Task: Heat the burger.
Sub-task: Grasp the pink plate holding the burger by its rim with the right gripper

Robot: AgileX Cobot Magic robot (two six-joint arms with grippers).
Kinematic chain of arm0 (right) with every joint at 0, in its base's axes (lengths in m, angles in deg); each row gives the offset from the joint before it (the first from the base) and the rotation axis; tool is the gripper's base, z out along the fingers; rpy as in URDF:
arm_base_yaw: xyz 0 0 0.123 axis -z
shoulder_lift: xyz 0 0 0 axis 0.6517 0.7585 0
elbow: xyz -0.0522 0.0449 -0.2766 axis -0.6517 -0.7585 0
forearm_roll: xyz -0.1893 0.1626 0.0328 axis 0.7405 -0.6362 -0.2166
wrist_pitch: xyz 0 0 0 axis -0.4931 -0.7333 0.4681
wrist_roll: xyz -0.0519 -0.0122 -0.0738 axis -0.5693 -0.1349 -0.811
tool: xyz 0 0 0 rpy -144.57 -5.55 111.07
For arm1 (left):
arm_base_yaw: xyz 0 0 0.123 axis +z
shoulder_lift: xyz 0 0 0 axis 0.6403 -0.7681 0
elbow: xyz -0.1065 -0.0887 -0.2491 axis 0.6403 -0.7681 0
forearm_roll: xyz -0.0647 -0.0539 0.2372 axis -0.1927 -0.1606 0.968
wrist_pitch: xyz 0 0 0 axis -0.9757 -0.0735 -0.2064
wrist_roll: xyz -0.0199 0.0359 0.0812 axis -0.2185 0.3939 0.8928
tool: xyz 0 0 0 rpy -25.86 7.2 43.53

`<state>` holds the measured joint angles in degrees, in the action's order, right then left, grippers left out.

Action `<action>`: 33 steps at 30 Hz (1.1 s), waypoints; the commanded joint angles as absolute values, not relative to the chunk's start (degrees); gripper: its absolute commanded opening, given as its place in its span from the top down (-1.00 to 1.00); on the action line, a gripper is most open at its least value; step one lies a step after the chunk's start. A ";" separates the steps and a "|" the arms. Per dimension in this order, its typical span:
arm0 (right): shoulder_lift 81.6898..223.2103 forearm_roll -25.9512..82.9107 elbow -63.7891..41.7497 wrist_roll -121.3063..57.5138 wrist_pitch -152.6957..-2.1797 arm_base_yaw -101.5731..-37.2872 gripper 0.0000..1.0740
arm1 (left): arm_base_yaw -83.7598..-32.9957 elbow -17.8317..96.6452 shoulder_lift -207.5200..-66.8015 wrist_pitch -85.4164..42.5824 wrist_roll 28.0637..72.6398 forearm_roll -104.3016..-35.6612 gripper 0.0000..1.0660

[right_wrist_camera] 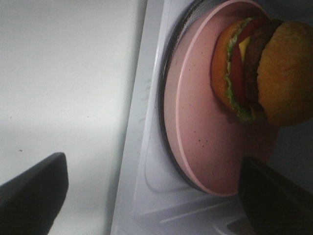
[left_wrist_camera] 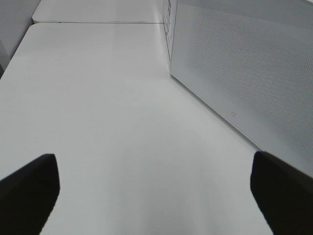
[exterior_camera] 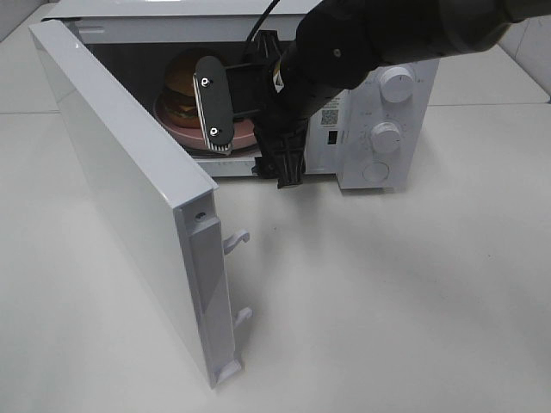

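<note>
1 burger [right_wrist_camera: 261,73] on 1 plate [right_wrist_camera: 195,122] | 1 microwave [exterior_camera: 413,112] | left fingers [left_wrist_camera: 29,188] apart | right fingers [right_wrist_camera: 34,193] apart

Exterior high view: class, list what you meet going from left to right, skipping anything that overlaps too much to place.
Open white microwave door → golden-brown domed burger → white round control knobs.

The white table [exterior_camera: 387,301] in front of me is plain and matte, and the light on it is even, so its shadows are soft and pale. A thin seam [exterior_camera: 491,105] crosses its far part, where another white top adjoins. My left wrist view shows a second white table [left_wrist_camera: 98,12] with a rounded corner, just across a narrow gap. Beside it is a grey surface [left_wrist_camera: 12,29], wall or floor I cannot tell.
</note>
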<state>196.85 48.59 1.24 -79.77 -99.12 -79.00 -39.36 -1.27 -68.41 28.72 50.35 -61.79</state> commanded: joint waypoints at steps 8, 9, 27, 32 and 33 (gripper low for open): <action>204.76 48.88 10.24 -78.45 -97.81 -79.23 -0.57 | -39.30 -1.33 -67.66 28.72 49.89 -61.85 -0.84; 206.48 48.76 11.84 -78.28 -97.81 -79.23 -0.56 | -39.30 -1.33 -67.66 28.72 49.89 -61.85 -0.84; 220.52 48.36 27.31 -73.92 -97.86 -78.77 -0.47 | -39.30 -1.33 -67.66 28.72 49.89 -61.85 -0.84; 222.18 46.36 28.17 -73.69 -97.63 -78.48 -0.43 | -39.30 -1.33 -67.66 28.72 49.89 -61.85 -0.84; 222.52 46.36 28.17 -73.69 -97.58 -78.48 -0.43 | -39.30 -1.33 -67.66 28.72 49.89 -61.85 -0.84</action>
